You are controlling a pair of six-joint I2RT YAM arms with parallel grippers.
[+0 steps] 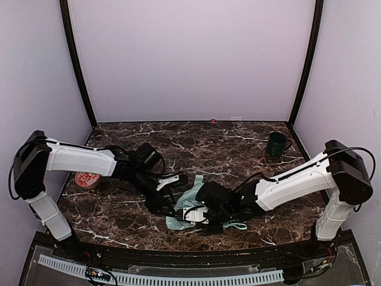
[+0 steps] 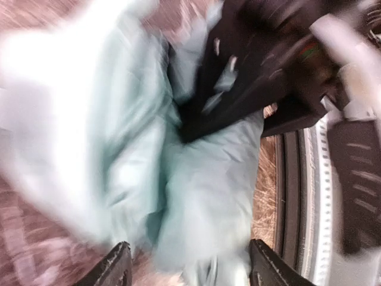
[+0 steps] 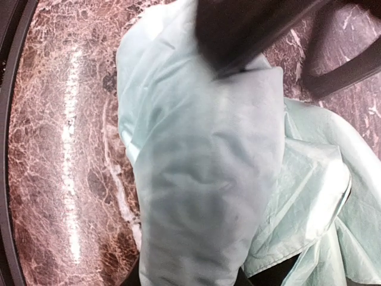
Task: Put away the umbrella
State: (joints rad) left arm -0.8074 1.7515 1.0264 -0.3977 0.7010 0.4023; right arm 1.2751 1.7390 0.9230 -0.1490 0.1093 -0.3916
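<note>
The umbrella (image 1: pixel 189 199) is a crumpled bundle of pale mint-green fabric lying on the dark marble table (image 1: pixel 238 149), near the front middle. In the top view my left gripper (image 1: pixel 171 204) is at the fabric's left edge and my right gripper (image 1: pixel 199 215) at its middle. In the blurred left wrist view the umbrella (image 2: pixel 202 179) lies between the spread fingers of the left gripper (image 2: pixel 190 269), with a gap on the left side. In the right wrist view the rolled umbrella (image 3: pixel 208 179) fills the right gripper (image 3: pixel 189 280), which is shut on it. Shaft and handle are hidden.
A dark green mug (image 1: pixel 277 143) stands at the back right. A red and white round container (image 1: pixel 87 179) sits at the left edge under the left arm. The right arm's black wrist (image 2: pixel 256 59) is close above the fabric. The table's front rail (image 2: pixel 309 196) is near.
</note>
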